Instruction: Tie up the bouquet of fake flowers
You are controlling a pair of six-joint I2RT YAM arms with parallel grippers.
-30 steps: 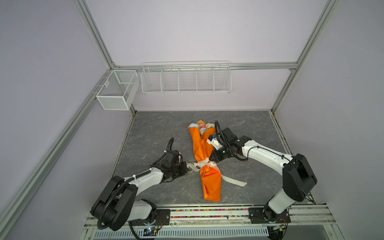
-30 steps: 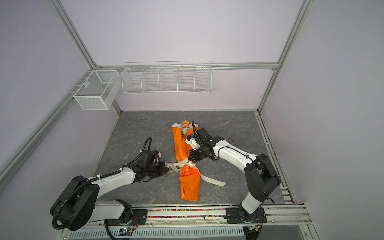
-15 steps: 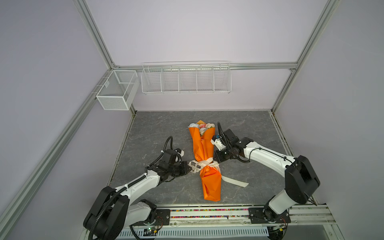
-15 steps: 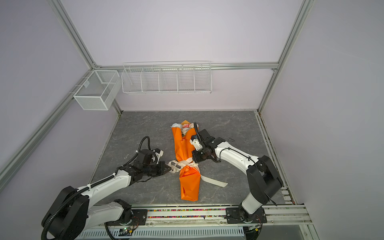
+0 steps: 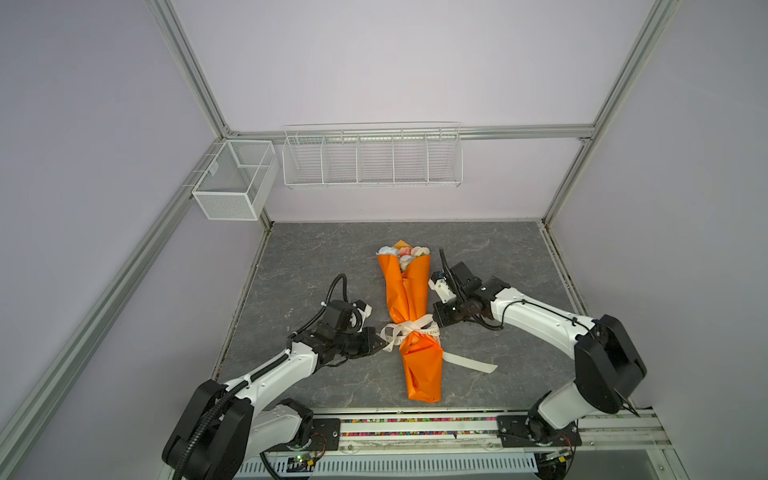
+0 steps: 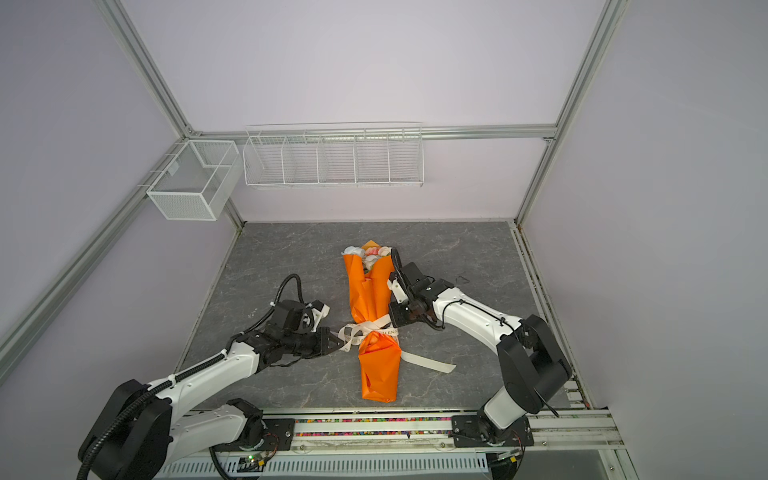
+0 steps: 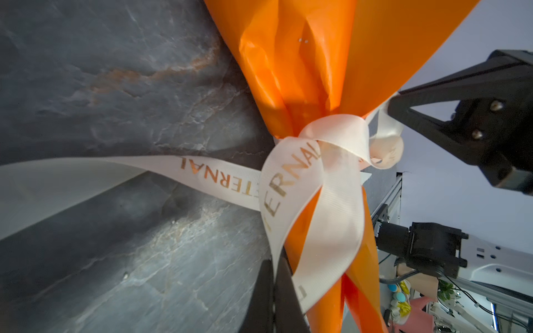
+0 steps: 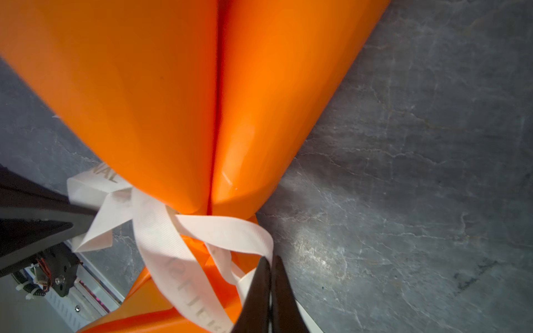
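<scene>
The bouquet of fake flowers (image 5: pixel 402 255) lies flat on the grey table (image 5: pixel 316 257) between the two grippers. It is wrapped in orange paper (image 5: pixel 409 291), and its pinched waist sits directly between their tips. The left gripper (image 5: pixel 380 344) is just beside the waist, jaws pressed together on a loop of the cream ribbon (image 5: pixel 411 330) knotted there. The right gripper (image 5: pixel 437 323) is just beside the waist on the opposite side, also closed, nipping another loop. The flower heads poke out of the paper beyond the right gripper, toward the back wall. The wrapped stem end lies closer to the arms' bases than either gripper.
</scene>
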